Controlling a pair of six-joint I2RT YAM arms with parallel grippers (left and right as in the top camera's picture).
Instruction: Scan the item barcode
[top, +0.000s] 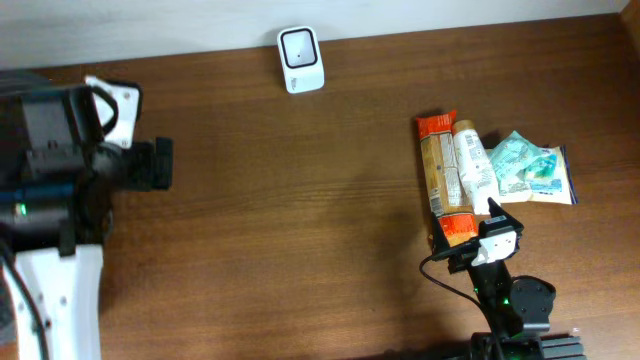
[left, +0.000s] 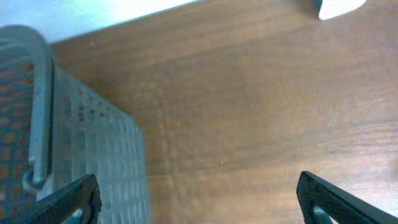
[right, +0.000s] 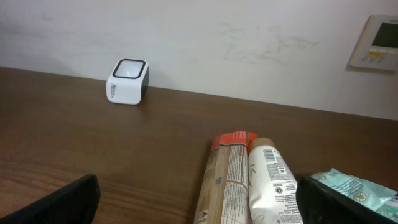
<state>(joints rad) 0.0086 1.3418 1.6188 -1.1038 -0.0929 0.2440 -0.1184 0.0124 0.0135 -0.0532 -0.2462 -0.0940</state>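
Note:
A white barcode scanner (top: 300, 60) (right: 127, 81) stands at the table's far edge by the wall. Three items lie side by side at the right: a tan packet with orange ends (top: 438, 175) (right: 227, 180), a white tube (top: 472, 165) (right: 270, 183) with a printed barcode facing up, and a teal packet (top: 535, 170) (right: 360, 190). My right gripper (top: 487, 240) (right: 205, 208) is open just short of the near ends of the packet and the tube, holding nothing. My left gripper (top: 152, 165) (left: 199, 205) is open and empty at the far left, over the basket's edge.
A grey mesh basket (left: 93, 155) sits under the left arm at the table's left side. A corner of the scanner (left: 339, 6) shows at the top right of the left wrist view. A white wall panel (right: 376, 40) hangs at the upper right.

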